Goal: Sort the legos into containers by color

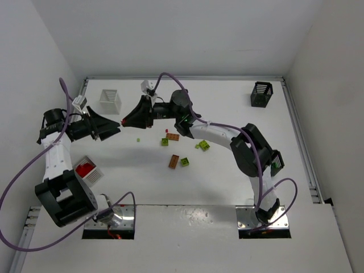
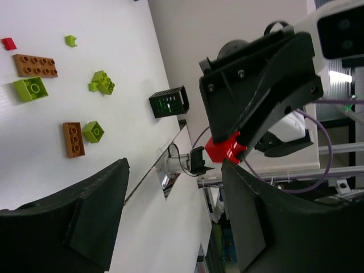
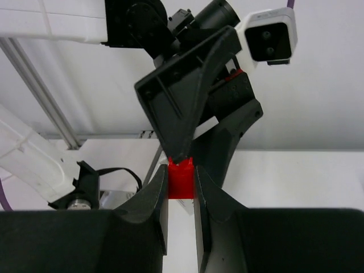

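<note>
Right gripper (image 1: pixel 124 121) pinching red lego (image 2: pixel 224 149), left gripper (image 1: pixel 116 127) spread beside it

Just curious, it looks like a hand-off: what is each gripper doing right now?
Left gripper: fingers open, holding nothing.
Right gripper: fingers shut on a red lego.

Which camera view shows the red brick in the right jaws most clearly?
The right wrist view: the red brick sits close and centred, clamped between that camera's own jaws. The left wrist view shows it smaller, from the side. The top external view shows only a tiny red speck.
</note>
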You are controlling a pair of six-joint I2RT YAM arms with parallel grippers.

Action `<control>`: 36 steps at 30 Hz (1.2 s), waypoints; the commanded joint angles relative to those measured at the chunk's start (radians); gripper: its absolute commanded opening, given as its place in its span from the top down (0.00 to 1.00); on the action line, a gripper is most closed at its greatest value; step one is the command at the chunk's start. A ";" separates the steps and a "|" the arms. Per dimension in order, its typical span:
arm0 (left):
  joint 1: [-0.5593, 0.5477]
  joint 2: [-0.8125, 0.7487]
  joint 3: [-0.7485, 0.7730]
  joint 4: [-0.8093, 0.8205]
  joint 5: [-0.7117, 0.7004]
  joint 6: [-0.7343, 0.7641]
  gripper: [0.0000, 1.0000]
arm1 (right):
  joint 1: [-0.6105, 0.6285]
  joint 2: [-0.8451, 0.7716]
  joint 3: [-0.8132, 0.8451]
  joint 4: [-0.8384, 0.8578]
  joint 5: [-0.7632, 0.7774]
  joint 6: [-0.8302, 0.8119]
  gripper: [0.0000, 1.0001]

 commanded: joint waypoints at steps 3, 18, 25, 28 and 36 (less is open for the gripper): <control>0.061 0.020 -0.023 0.023 0.155 -0.049 0.33 | 0.040 0.037 0.042 0.107 0.055 0.025 1.00; 0.073 -0.047 -0.061 0.023 0.155 -0.072 0.43 | 0.051 0.056 0.033 0.117 0.105 0.006 1.00; 0.082 -0.069 -0.070 0.023 0.155 -0.072 0.53 | 0.051 0.046 -0.003 0.117 0.071 -0.038 1.00; 0.093 -0.078 -0.080 0.023 0.155 -0.063 0.51 | 0.051 0.028 -0.037 0.108 0.071 -0.058 1.00; 0.093 -0.078 -0.080 0.023 0.155 -0.054 0.49 | 0.051 0.010 -0.086 0.107 0.071 -0.078 1.00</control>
